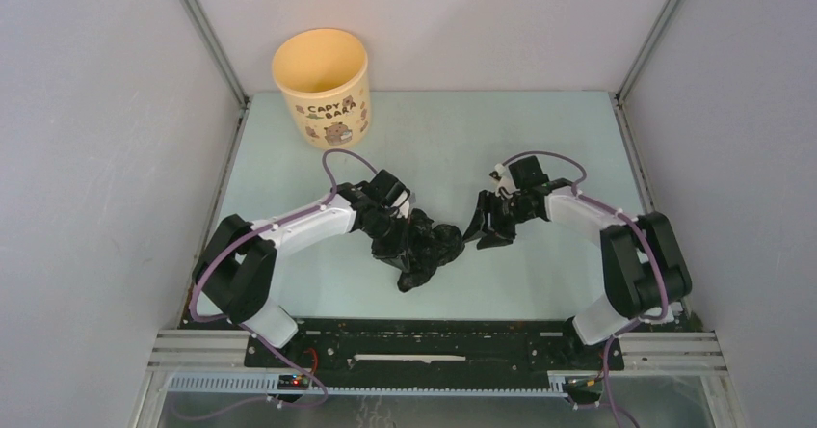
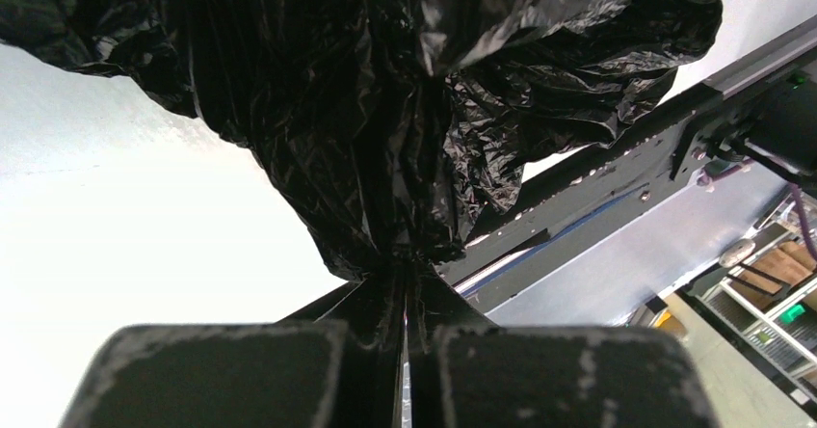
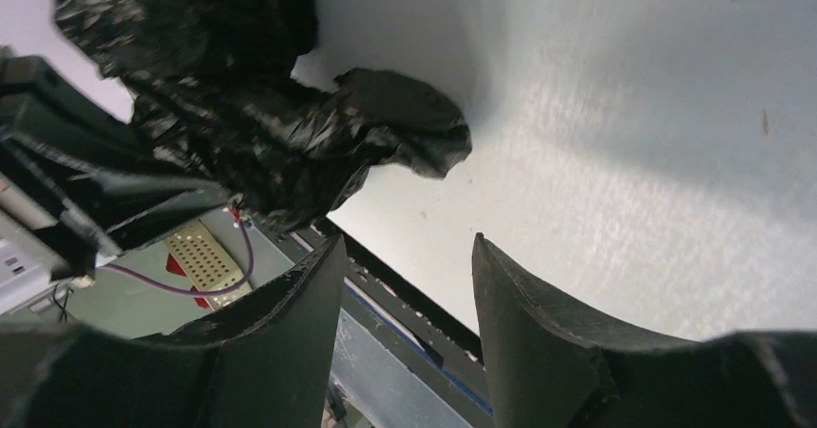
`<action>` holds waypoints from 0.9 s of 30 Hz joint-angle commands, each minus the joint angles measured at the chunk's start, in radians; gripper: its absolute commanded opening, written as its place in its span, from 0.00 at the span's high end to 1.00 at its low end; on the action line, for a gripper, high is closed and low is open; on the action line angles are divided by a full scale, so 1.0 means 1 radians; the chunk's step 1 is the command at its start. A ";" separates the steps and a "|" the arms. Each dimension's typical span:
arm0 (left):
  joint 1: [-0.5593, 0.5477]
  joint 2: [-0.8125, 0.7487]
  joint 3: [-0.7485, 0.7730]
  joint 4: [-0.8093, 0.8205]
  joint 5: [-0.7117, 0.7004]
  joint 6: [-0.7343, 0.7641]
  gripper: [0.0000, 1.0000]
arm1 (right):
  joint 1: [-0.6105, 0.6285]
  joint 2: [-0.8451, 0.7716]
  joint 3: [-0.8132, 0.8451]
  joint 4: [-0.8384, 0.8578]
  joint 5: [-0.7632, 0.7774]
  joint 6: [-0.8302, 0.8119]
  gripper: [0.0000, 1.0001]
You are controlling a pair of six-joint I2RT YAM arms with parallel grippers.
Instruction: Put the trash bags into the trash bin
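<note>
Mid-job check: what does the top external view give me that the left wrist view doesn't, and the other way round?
Only the top external view shows the trash bin, upright at the far left of the table and close behind the left arm. It also shows the right gripper close beside the bag. Only the left wrist view shows the left gripper pinched shut on a fold of the plastic. Both views show the crumpled black trash bag near the table's front edge.
</note>
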 commanded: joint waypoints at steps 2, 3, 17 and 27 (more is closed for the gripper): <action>0.003 -0.023 -0.007 -0.031 0.003 0.064 0.96 | 0.054 0.091 0.054 0.111 -0.025 0.009 0.39; 0.004 -0.024 -0.004 -0.037 0.004 0.073 0.94 | 0.058 0.109 0.056 0.129 -0.024 0.019 0.39; 0.004 -0.212 0.132 -0.156 -0.044 0.166 0.45 | 0.108 0.147 0.055 0.326 -0.074 0.110 1.00; 0.063 -0.312 0.188 -0.048 -0.015 0.018 0.27 | 0.160 -0.135 0.056 0.091 0.020 0.040 1.00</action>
